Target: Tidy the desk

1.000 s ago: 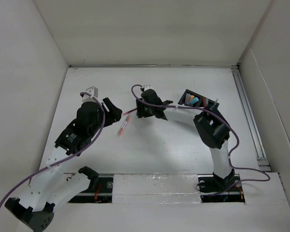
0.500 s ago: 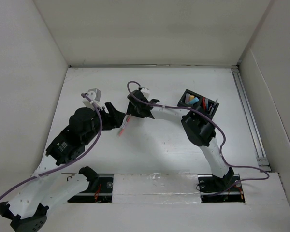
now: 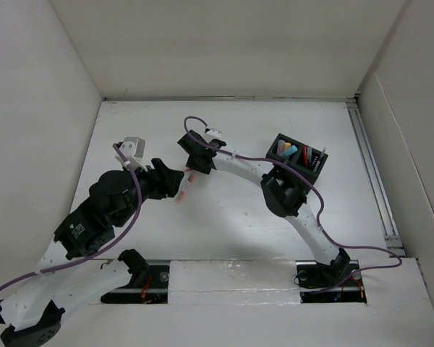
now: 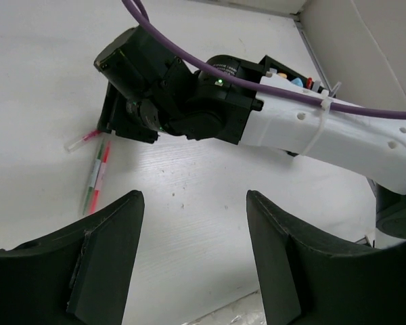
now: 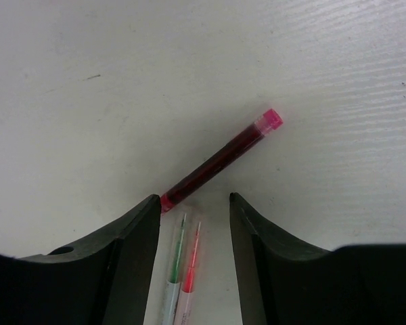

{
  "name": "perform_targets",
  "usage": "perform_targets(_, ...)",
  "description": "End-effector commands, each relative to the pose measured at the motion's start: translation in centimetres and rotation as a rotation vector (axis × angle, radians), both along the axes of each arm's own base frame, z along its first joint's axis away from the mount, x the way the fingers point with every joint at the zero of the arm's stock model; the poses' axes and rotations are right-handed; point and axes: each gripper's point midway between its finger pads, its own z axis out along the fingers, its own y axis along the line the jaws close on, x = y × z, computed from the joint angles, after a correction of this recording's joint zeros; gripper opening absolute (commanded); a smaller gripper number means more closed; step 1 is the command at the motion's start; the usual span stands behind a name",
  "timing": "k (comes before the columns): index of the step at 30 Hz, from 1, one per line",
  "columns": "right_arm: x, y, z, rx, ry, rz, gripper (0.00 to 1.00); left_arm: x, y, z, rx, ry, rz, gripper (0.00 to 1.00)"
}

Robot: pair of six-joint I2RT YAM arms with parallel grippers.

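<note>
Black compartmented organizer box (image 3: 300, 155), upper right, part-filled. Red translucent pen (image 5: 220, 159) and two thin pens (image 5: 183, 271) loose on white matte desk (image 3: 231, 224). Left gripper (image 4: 193, 203), right gripper (image 5: 193, 203) agape, empty.

Plain white wall panels (image 3: 224, 43) stand on three sides, with a metal rail (image 3: 374, 181) along the right one
</note>
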Motion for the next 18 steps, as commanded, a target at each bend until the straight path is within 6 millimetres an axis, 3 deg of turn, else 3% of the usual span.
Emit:
perform_targets(1, -0.5, -1.1, 0.7, -0.064, 0.017, -0.065, 0.49, -0.3, 1.0, 2.7, -0.024, -0.076, 0.023, 0.58)
perform_targets(8, -1.0, -2.2, 0.4, -0.104, 0.040, -0.094, 0.45, -0.9, 1.8, 3.9, -0.033, -0.107, 0.031, 0.58)
perform_targets(13, 0.2, -2.8, 0.6, -0.098, 0.021, -0.124, 0.42, -1.1, 2.2, 4.2, -0.034, -0.118, 0.036, 0.58)
perform_targets(16, 1.4, -1.7, 1.9, -0.051, -0.043, -0.098, 0.32, -1.1, 2.2, 3.9, -0.029, -0.114, 0.032, 0.57)
perform_targets(18, 1.9, -1.5, 2.9, -0.038, -0.072, -0.099, 0.31, -1.2, 2.1, 3.8, -0.027, -0.112, 0.029, 0.57)
